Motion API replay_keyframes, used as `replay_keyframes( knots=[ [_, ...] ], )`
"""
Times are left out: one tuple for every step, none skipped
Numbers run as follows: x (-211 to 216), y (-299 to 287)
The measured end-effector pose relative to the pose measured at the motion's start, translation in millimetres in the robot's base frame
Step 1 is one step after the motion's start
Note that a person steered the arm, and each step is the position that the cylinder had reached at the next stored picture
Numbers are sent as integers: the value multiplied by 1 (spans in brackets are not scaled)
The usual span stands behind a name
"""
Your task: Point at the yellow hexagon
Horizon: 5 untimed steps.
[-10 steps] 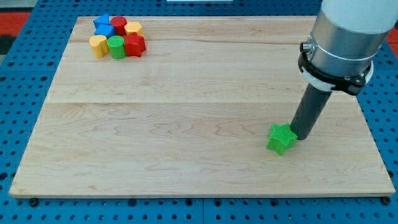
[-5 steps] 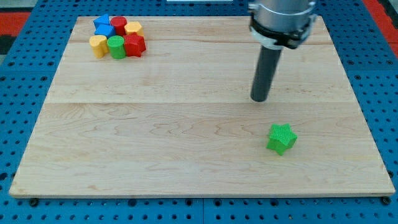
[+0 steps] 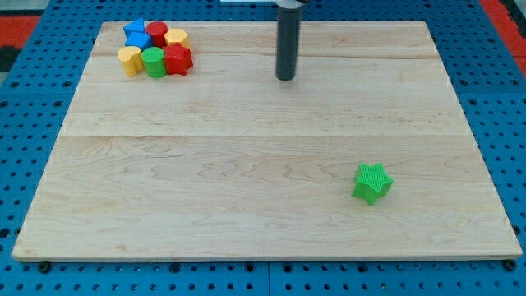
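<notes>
The yellow hexagon (image 3: 177,37) sits at the right end of a tight cluster of blocks near the board's top left corner. My tip (image 3: 285,78) rests on the wooden board (image 3: 263,205) in the upper middle, well to the right of the cluster and slightly below the hexagon's level. It touches no block. The dark rod rises from the tip out of the view's top.
The cluster also holds a blue block (image 3: 136,34), a red round block (image 3: 157,33), a yellow block (image 3: 129,59), a green cylinder (image 3: 153,62) and a red block (image 3: 178,58). A green star (image 3: 371,182) lies alone at the lower right.
My tip has left the green star at the lower right and moved up and to the left across the board, toward the cluster. The star and the other blocks have stayed put.
</notes>
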State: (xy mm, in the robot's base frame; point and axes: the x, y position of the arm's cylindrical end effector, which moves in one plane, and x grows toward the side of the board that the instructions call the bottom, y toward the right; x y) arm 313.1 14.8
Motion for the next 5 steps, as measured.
replay_keyframes(
  knots=[
    [-17,-52],
    [-19,-57],
    [-27,-57],
    [-34,-57],
    [-42,-59]
  ],
)
